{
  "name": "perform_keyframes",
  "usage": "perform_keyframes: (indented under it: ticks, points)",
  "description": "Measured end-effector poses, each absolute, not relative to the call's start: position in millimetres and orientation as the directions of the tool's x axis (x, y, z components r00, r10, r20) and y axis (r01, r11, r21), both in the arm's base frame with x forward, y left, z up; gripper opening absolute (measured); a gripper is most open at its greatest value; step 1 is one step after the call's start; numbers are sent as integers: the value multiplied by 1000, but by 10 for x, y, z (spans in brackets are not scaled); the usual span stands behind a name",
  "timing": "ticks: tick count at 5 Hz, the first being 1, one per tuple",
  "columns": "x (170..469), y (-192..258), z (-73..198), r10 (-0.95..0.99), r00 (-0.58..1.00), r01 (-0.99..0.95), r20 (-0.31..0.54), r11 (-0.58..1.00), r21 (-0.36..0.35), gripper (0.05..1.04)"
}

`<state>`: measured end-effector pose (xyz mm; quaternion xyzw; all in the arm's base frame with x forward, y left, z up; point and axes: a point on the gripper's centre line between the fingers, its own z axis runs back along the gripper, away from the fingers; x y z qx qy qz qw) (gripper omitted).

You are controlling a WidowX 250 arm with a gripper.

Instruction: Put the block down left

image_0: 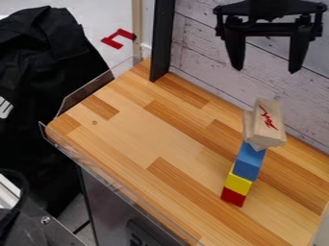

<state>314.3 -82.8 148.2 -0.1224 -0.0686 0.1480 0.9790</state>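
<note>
A: from here, gripper (pixel 266 69) at 1 o'clock, wide open, empty. wood block (pixel 269 124) on top of the stack (pixel 248 161), 4 o'clock.

B: so grab step imo. lower, pinch, lift clean, then table (pixel 160 139), 9 o'clock side.

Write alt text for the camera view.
A black gripper hangs open above a wooden table, where a red block, yellow block, blue block and pale wooden pieces stand stacked, bottom to top.
</note>
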Motion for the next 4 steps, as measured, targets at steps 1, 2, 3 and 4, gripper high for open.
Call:
perform_keyframes:
  ticks: [1,2,3,4]
  points:
    - [3118,-880,1424,273,960,-251,65,939,-235,1000]
    - [3116,-914,1387,256,965,-239,52,946,-217,1000]
    - [3090,-965,1313,255,967,-248,20,953,-175,1000]
    - [3064,-995,1254,255,967,-253,-2,956,-151,1000]
